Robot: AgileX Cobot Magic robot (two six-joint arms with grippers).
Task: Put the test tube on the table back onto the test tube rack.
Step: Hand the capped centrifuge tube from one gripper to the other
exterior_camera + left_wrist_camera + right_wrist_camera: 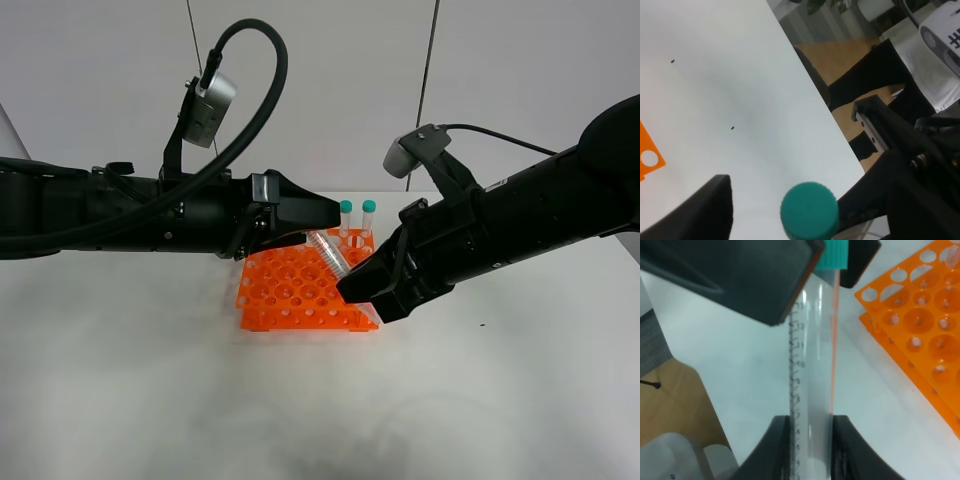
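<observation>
Test tube (328, 253) slants cap-end toward wide-open left end effector (318, 228), clamped in right end effector (810, 437).

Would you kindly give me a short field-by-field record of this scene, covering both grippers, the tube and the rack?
right gripper: shut on the test tube, clamping its clear body
left gripper: open, fingers either side of the teal cap
test tube pose: tilted, off the table, close to the test tube rack
rack contents: two capped tubes upright at the back
</observation>
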